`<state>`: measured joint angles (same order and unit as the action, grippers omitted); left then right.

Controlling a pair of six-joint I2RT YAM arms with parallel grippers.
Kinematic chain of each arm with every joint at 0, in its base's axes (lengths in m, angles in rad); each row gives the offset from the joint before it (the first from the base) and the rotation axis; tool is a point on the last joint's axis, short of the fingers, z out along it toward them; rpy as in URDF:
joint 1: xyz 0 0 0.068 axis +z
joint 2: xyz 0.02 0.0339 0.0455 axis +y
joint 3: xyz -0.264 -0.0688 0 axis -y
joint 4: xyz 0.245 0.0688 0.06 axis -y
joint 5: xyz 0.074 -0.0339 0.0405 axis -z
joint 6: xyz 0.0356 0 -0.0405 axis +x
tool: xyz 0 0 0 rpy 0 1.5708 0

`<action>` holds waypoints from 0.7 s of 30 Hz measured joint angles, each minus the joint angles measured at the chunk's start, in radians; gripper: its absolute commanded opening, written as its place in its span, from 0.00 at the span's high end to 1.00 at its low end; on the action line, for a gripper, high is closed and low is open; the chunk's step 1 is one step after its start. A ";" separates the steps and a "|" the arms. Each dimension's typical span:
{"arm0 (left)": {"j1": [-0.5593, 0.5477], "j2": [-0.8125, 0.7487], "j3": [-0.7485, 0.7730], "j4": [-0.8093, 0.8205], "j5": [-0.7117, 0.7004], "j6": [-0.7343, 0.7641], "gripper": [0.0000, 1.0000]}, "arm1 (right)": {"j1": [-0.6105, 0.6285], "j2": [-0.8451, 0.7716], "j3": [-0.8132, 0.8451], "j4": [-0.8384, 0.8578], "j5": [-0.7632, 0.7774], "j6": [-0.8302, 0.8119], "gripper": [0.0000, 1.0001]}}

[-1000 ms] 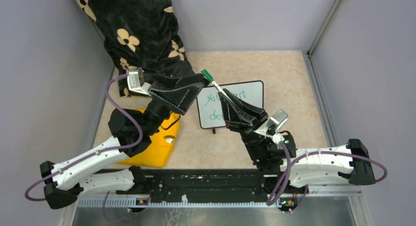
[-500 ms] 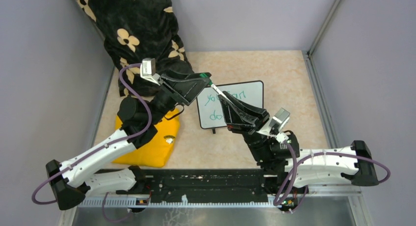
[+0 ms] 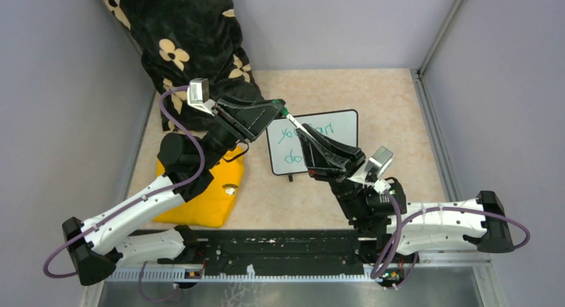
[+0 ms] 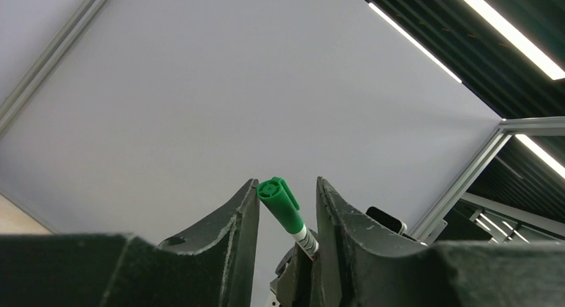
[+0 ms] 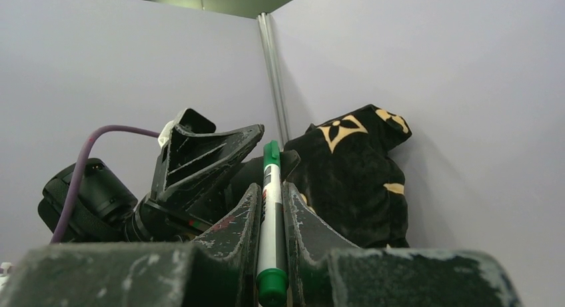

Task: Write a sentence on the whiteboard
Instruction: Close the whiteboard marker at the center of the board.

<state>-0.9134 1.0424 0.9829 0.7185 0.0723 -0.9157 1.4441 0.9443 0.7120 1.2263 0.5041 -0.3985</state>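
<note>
The whiteboard (image 3: 336, 128) lies flat on the table below the grippers. The sentence (image 3: 292, 136) is green handwriting in two lines, partly hidden by the right fingers. My right gripper (image 3: 302, 130) (image 5: 271, 187) is shut on the white barrel of a green-capped marker (image 5: 270, 217), which points up and left. In the left wrist view, the green cap (image 4: 282, 207) sits between the jaws of my left gripper (image 4: 286, 187) (image 3: 280, 108). The cap rests against the left finger, and a gap shows on the other side, so that gripper is open around it.
A black cloth with cream flowers (image 3: 193, 47) is piled at the back left, touching the left arm. A yellow pad (image 3: 210, 197) lies under the left arm. Grey walls (image 3: 60, 120) close in both sides and the back. The black base rail (image 3: 280, 250) runs along the near edge.
The left arm shifted slightly, its jaws already at the marker's green cap, and the jaws narrowed. The right gripper kept hold of the marker and barely shifted.
</note>
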 measured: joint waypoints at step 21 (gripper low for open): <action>0.009 0.062 -0.015 0.132 0.034 -0.145 1.00 | 0.000 0.046 0.000 0.094 0.038 -0.027 1.00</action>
<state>-0.9043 1.1046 0.9680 0.8505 0.1062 -1.0607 1.4445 0.9905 0.7120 1.3205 0.5423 -0.4252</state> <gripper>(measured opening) 0.045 0.119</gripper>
